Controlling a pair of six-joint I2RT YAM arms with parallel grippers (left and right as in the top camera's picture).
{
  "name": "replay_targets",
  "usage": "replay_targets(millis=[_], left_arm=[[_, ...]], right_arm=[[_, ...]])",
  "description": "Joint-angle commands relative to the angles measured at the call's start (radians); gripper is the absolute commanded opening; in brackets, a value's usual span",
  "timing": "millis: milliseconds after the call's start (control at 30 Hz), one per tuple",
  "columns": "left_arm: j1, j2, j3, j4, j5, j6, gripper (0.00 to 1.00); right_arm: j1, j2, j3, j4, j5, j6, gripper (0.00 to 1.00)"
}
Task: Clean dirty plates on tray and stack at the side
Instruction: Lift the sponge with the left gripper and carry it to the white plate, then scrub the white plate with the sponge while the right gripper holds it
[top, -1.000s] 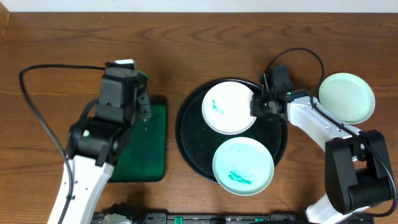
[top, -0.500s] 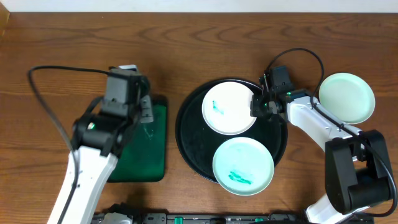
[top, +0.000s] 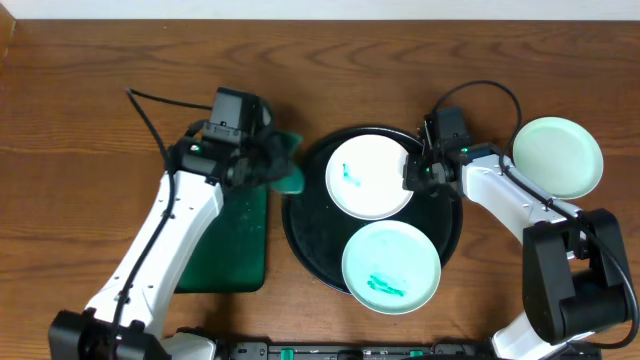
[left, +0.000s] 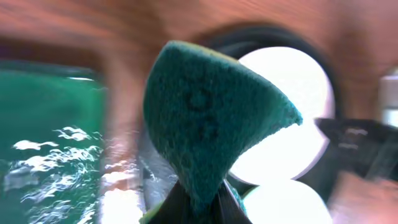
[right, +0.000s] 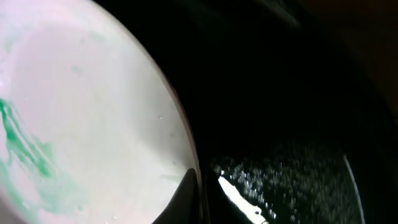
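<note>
At right tool (right: 202, 188), white plate (right: 93, 93) rim (clear here; obscured overhead)

The brown wooden table (top: 100, 60) carries the black tray (top: 305, 228), a green rectangular tray (top: 240, 250) and one mint plate (top: 558, 157).

Left wrist view motion-blurred: dark green rectangular tray (left: 50, 112), brown wooden table (left: 93, 25) smeared. Behind teal-green wedge-shaped sponge (left: 208, 118), part of white round plate (left: 298, 106) hidden; left gripper (left: 200, 205) cut off by bottom edge. Right wrist view: same plate cut by left edge.
</note>
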Motion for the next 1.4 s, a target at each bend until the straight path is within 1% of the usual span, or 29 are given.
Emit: replay_targets(millis=[0,200,300,433,500,600,667,800,833,867,1067,1133,1200,1267,1367], left_arm=[[-0.040,0.027,0.006,0.062,0.196,-0.094,0.07],[-0.132,0.127,0.006,0.178,0.231,-0.191,0.07],[-0.171,0.205,0.006,0.268,0.294,-0.231,0.07],[-0.203,0.314,0.006,0.432,0.402,-0.341,0.07],[-0.209,0.360,0.006,0.496,0.430,-0.395,0.07],[-0.209,0.411,0.006,0.528,0.436,-0.439,0.07],[-0.208,0.438,0.006,0.534,0.440,-0.443,0.07],[-0.208,0.477,0.006,0.537,0.440,-0.441,0.07],[-0.208,0.481,0.006,0.536,0.440,-0.441,0.07],[-0.208,0.484,0.006,0.538,0.439,-0.440,0.07],[-0.208,0.484,0.006,0.563,0.440,-0.441,0.07],[-0.208,0.484,0.006,0.563,0.440,-0.440,0.07],[-0.208,0.484,0.006,0.562,0.439,-0.431,0.07],[-0.208,0.484,0.006,0.562,0.438,-0.397,0.07],[-0.206,0.484,0.006,0.526,0.381,-0.373,0.07]], right_arm=[[0.009,-0.005,0.012,-0.018,0.022,0.121,0.01],[0.011,-0.005,0.003,-0.025,0.022,0.139,0.01],[0.016,-0.005,-0.001,-0.034,0.022,0.139,0.01],[0.019,-0.005,-0.006,-0.043,0.023,0.139,0.01],[0.021,-0.005,-0.006,-0.047,0.023,0.139,0.01],[0.020,-0.005,-0.006,-0.051,0.021,0.136,0.01],[0.021,-0.005,-0.006,-0.041,0.004,0.095,0.02],[0.020,-0.005,-0.006,0.014,-0.121,-0.021,0.01],[0.020,-0.005,-0.006,0.027,-0.155,-0.023,0.02],[0.020,-0.005,-0.006,0.035,-0.179,-0.005,0.02],[0.018,-0.004,-0.008,-0.010,-0.181,0.281,0.01],[0.018,-0.004,-0.009,-0.019,-0.181,0.340,0.02],[0.019,-0.004,-0.017,-0.008,-0.189,0.365,0.02],[0.020,-0.004,-0.027,0.002,-0.188,0.371,0.01],[0.020,-0.004,-0.048,0.025,-0.186,0.343,0.02]])
